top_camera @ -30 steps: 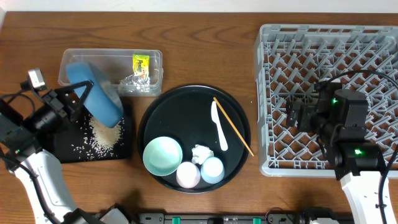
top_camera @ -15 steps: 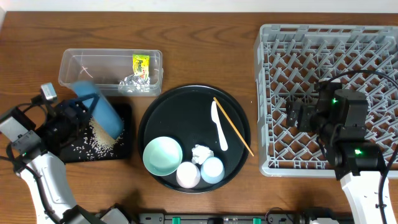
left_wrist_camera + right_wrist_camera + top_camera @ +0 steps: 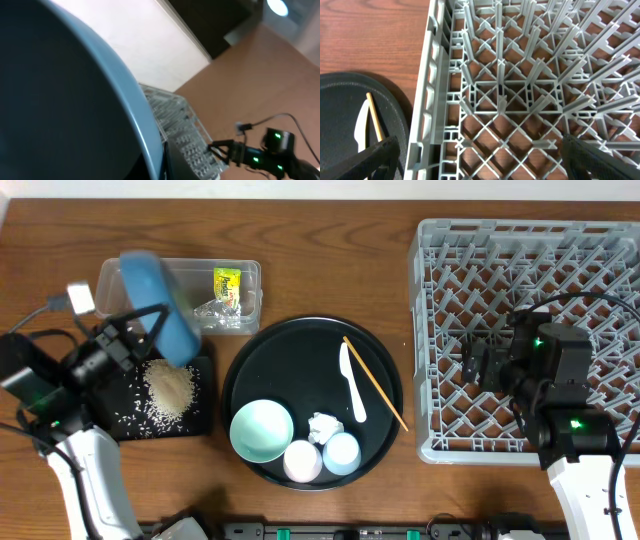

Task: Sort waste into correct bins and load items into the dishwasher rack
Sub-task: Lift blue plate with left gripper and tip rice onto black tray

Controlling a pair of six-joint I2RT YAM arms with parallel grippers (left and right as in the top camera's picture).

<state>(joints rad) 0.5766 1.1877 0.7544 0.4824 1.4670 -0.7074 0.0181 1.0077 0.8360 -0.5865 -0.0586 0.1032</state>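
Observation:
The blue bowl (image 3: pixel 158 302) hangs tipped on its edge over the left end of the clear tub (image 3: pixel 180 278), with my left gripper (image 3: pixel 150 328) shut on its rim. In the left wrist view the bowl (image 3: pixel 75 100) fills the left half. Loose rice (image 3: pixel 170 390) lies heaped on the shallow black tray (image 3: pixel 200 420). In the tub are a yellow-green packet (image 3: pixel 227 284) and a crumpled clear wrapper (image 3: pixel 212 312). My right gripper (image 3: pixel 480 363) hovers open over the grey dishwasher rack (image 3: pixel 530 250), nothing between its fingers (image 3: pixel 375 160).
A large round black tray (image 3: pixel 300 340) holds a mint-green bowl (image 3: pixel 262 430), a pink cup (image 3: pixel 303 461), a light-blue cup (image 3: pixel 341 452), a crumpled white tissue (image 3: pixel 322 427), a white spoon (image 3: pixel 352 385) and a wooden chopstick (image 3: pixel 375 383). The rack's pegs (image 3: pixel 520 100) stand below the right wrist.
The left arm has swung the blue bowl from above the rice pile up and back over the tub's left end. The right arm has not moved.

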